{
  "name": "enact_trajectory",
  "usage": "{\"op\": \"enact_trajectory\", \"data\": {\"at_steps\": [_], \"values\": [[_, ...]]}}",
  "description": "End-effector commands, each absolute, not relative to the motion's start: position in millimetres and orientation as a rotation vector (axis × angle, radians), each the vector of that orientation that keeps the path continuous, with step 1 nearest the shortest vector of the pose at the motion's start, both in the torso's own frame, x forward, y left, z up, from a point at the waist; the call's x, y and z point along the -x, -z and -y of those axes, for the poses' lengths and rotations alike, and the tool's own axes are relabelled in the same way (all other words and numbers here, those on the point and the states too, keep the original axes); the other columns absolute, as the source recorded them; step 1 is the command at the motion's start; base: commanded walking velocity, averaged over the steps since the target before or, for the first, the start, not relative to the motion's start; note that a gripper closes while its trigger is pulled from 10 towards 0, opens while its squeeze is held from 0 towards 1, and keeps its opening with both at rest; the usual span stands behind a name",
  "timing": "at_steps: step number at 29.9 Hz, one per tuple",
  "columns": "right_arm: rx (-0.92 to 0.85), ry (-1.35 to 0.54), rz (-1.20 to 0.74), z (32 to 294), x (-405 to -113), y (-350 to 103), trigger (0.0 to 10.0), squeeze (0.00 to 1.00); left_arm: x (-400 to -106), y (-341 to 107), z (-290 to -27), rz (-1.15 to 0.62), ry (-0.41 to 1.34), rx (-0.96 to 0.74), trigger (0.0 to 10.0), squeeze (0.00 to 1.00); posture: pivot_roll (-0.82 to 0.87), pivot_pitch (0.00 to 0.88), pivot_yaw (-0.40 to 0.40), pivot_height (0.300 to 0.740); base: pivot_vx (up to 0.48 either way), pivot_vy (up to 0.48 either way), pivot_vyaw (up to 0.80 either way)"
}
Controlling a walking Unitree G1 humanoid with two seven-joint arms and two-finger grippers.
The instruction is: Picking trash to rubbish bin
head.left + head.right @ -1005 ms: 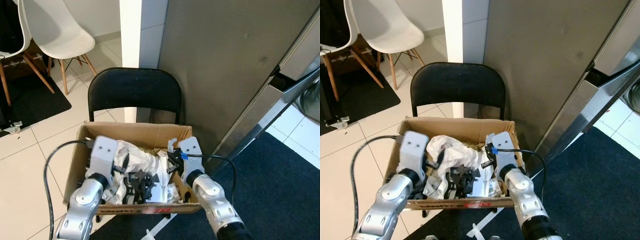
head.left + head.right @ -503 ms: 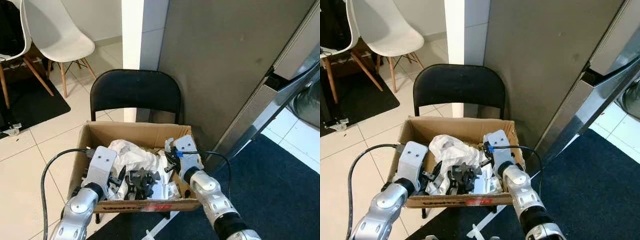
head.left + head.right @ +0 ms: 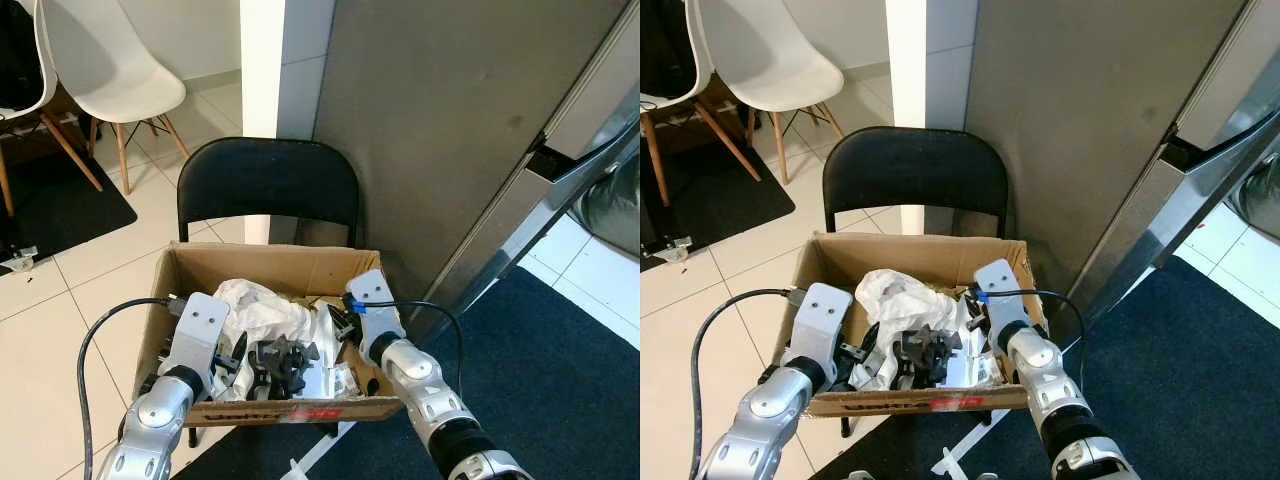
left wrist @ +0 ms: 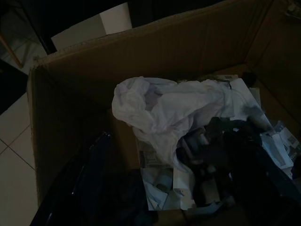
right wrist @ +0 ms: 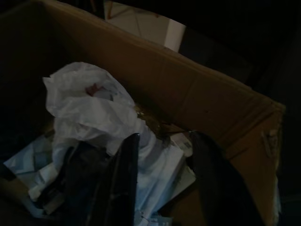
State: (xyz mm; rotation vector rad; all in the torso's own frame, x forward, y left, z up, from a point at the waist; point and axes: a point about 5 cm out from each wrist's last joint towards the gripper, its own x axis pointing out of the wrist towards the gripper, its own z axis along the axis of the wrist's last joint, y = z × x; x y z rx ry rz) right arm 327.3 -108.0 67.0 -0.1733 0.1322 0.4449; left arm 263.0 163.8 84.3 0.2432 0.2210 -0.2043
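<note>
**Hovering both grippers over the trash box**

Reaching into the cardboard box (image 3: 268, 262) that sits on the black folding chair (image 3: 268, 186), both arms hang just above the rubbish. The box serves as the bin here, and its contents are a crumpled white plastic bag (image 3: 262, 308) toward 12 o'clock, black crumpled scraps (image 3: 282, 362) at the centre, and printed paper (image 3: 328, 380) toward 5 o'clock.

The right gripper (image 5: 162, 183) sits at about 3 o'clock of the pile, its two fingers (image 5: 123, 174) spread apart with nothing between them. The left gripper (image 3: 232, 352) is at 9 o'clock; I cannot tell how its fingers stand, as the wrist view is too dark.

By my reading, the drop-off step is in hand or just done. Next calls for lifting both arms clear of the box walls and turning to look for more trash.
</note>
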Motion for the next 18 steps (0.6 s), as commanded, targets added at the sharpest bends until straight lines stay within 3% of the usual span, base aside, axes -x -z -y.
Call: {"op": "enact_trajectory", "data": {"at_steps": [1,10,12,18], "values": [[0.178,-0.422,-0.134,113,-327,-65,10.0,0.00,-261,-85,-164,-0.221,0.207,-0.254,10.0,0.00,0.04,0.097,-0.090,0.740,0.000,0.000,0.00],[-0.036,-0.210,0.002,139,-328,-82,10.0,0.00,-271,-103,-174,-0.085,0.049,-0.250,10.0,0.00,0.03,0.097,-0.093,0.740,0.000,0.000,0.00],[-0.141,-0.148,-0.002,153,-320,-81,10.0,0.00,-273,-123,-180,0.053,-0.040,-0.199,10.0,0.00,0.02,0.099,-0.084,0.740,0.000,0.000,0.00],[-0.051,-0.234,0.066,149,-296,-84,10.0,0.00,-271,-129,-177,0.103,-0.042,-0.189,10.0,0.00,0.00,0.104,-0.073,0.740,0.000,0.000,0.00]]}}
